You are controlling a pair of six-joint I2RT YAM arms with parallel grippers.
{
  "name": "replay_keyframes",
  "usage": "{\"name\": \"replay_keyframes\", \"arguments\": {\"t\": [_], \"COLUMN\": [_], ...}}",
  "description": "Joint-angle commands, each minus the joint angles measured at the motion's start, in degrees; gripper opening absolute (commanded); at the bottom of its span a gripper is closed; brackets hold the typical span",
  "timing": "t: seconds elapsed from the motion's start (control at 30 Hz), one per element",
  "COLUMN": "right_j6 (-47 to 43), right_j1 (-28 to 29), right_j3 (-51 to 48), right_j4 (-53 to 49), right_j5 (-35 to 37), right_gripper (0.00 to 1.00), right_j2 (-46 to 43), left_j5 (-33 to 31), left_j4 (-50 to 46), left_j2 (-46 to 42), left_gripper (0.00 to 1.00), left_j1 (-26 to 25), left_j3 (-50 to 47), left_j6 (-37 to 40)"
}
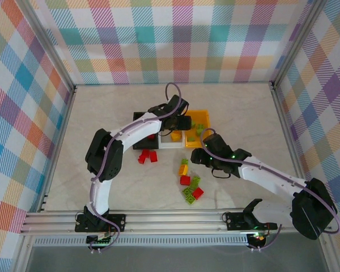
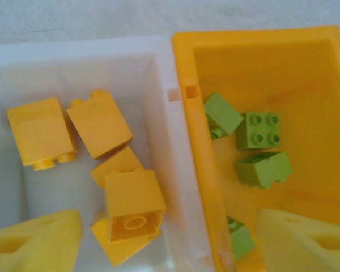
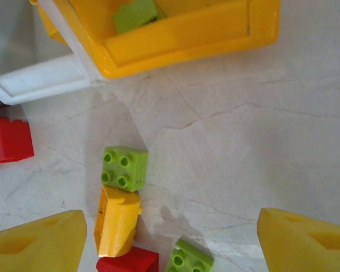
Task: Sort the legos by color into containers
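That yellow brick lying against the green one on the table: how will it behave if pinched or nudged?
The yellow brick is probably rigid and light: small moulded plastic. Flat faces suggest sliding, not rolling. It seems to touch the green brick, so a push likely shifts both.

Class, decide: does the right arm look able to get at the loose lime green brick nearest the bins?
Probably yes: the right gripper hangs open above the green brick, and nothing covers it, though the yellow brick touches one side.
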Motion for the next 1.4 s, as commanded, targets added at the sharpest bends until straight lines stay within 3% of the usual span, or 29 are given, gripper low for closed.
{"name": "replay_keyframes", "arguments": {"t": [0.0, 0.13, 0.17, 0.4, 0.6, 0.9, 1.23, 1.37], "right_j6": [1.00, 1.08, 1.17, 5.17, 6.83, 5.80, -0.37, -3.88], "right_j1": [1.65, 4.87, 5.68, 9.71, 10.95, 11.24, 10.85, 6.86], "right_j3": [-0.69, 1.46, 2.22, 5.70, 7.94, 7.35, 9.16, 15.66], "right_j4": [1.14, 3.35, 3.59, 6.29, 6.76, 8.20, 6.43, 4.87], "right_j5": [-1.79, -2.21, -2.06, -1.69, -2.36, -2.67, -1.00, -2.17], "right_gripper": [0.79, 0.79, 0.79, 0.77, 0.65, 0.35, 0.28, 0.29], "right_j2": [1.09, 6.09, 7.48, 17.62, 23.11, 22.58, 11.96, 14.04], "left_j5": [3.03, 4.08, 3.98, -2.73, -8.25, -11.29, -12.66, -11.16], "left_j4": [-0.12, 3.60, 4.60, 6.24, 3.69, 0.60, -0.86, 0.13], "left_j2": [-7.21, -18.09, -21.39, -42.29, -56.30, -63.87, -68.12, -68.00], "left_gripper": [0.86, 0.93, 1.00, 1.00, 1.00, 1.00, 1.00, 1.00], "left_j1": [0.03, -2.03, -2.65, -5.85, -5.86, -5.86, -5.91, -5.84], "left_j3": [0.33, -7.80, -11.23, -35.65, -51.01, -59.55, -60.90, -62.27], "left_j6": [-1.53, -2.63, -3.20, -8.29, -14.02, -16.64, -15.42, -16.07]}}
